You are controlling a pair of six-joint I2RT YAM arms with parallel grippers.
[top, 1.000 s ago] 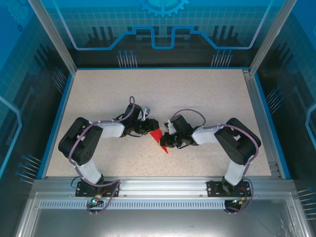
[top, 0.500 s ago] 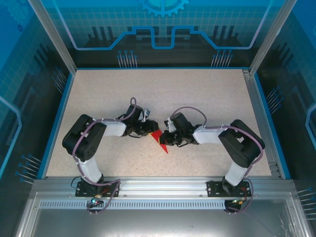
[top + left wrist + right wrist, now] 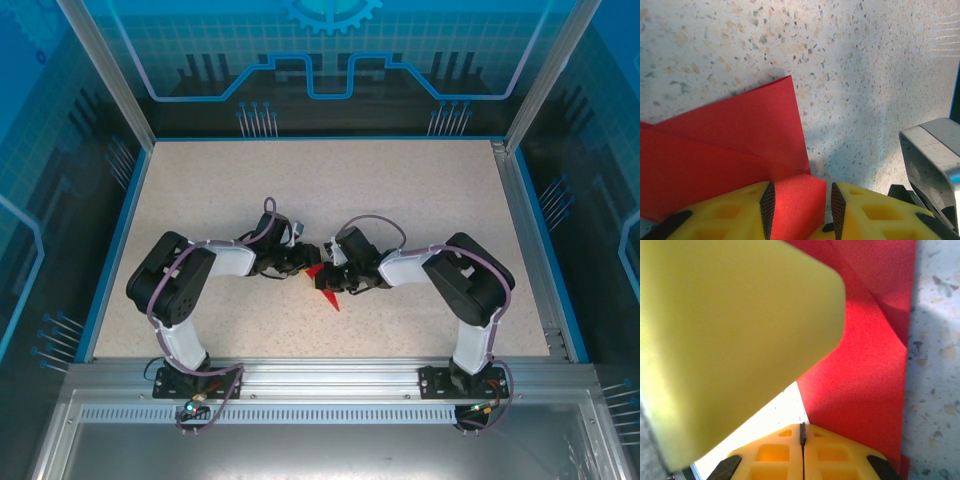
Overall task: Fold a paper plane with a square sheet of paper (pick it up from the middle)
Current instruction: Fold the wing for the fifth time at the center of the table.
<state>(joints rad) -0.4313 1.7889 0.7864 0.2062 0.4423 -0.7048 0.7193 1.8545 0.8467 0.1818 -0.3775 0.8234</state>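
Paper plane, partly folded from red paper, lies at the centre of a speckled surface, where both sets of fingers meet.
Its sharp tip aims toward 5 o'clock. The left fingers stand apart over one red flap, and in the left wrist view flat layers spread toward 10 o'clock. The right fingers are pressed together at the paper's edge; whether they pinch it cannot be told. Bare surface stretches widely toward 12, 3 and 9 o'clock, up to a blue rim. A metal rail borders 6 o'clock. A gear graphic marks the back wall.
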